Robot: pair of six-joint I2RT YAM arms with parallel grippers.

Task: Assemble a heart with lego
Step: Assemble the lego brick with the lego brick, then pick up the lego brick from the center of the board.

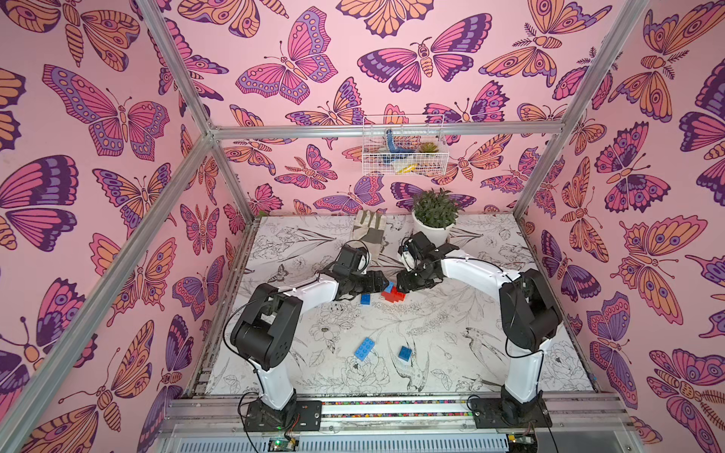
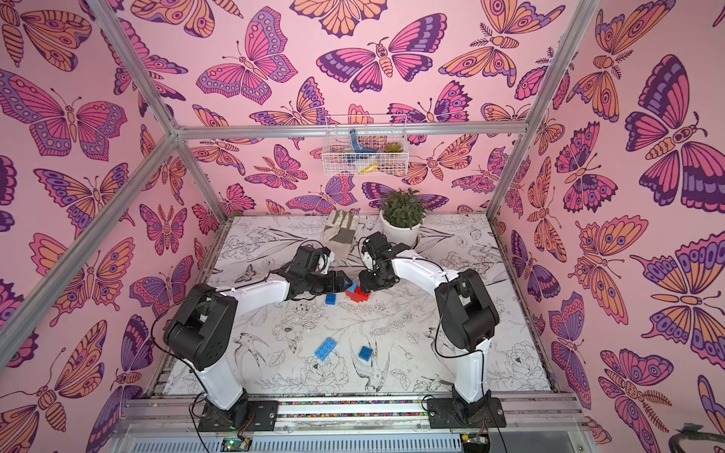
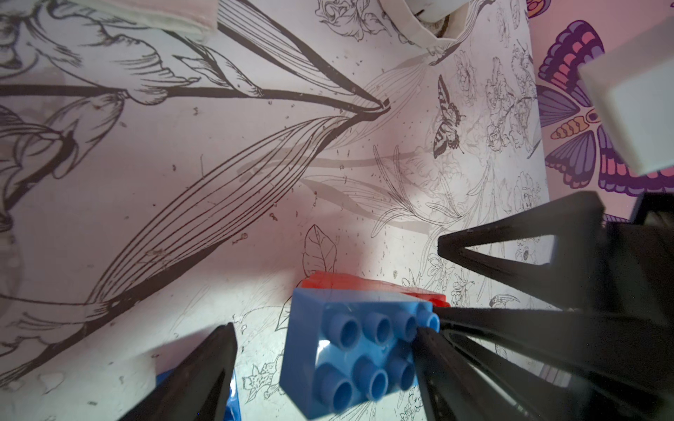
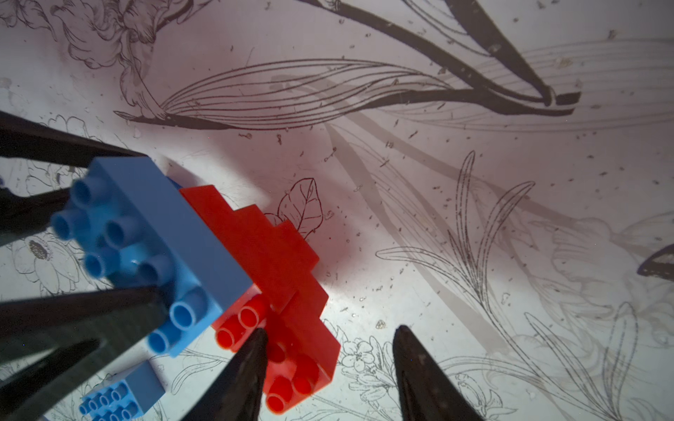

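1 blue brick (image 3: 350, 350) sits loose between my wide left fingers (image 3: 204, 375), against the red half (image 4: 277, 255) on the table (image 4: 437, 182); my right fingers (image 4: 248, 364) straddle that half, not clamped. Unseated studs may let it topple when I withdraw.

The left arm (image 1: 274, 378) and right arm (image 1: 523, 370) are built of glossy white tubular links joined by bulky, rounded black joint housings. Each stands on a black base plate (image 1: 310, 413) dotted with screws. Thin black cables loop at nine o'clock of each shoulder. The right gripper (image 4: 331, 328) has black, pointed, tapering fingers (image 4: 419, 375).
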